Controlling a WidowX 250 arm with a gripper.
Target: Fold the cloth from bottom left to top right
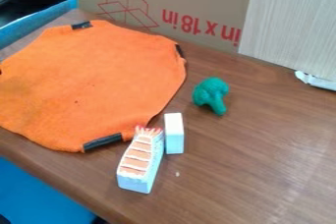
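The orange cloth (98,80) lies spread flat on the left of the wooden table (263,169), black strips (103,142) at its edges. A toy shrimp sushi (140,161) and a white block (174,133) are positioned side by side at its lower right, below the green toy broccoli (211,90). Gripper state, wide or narrow: cannot be determined.

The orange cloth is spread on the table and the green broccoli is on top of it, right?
Not quite: the camera view shows the green broccoli on the table, beside the orange cloth, not on it. The cloth is indeed spread on the table.
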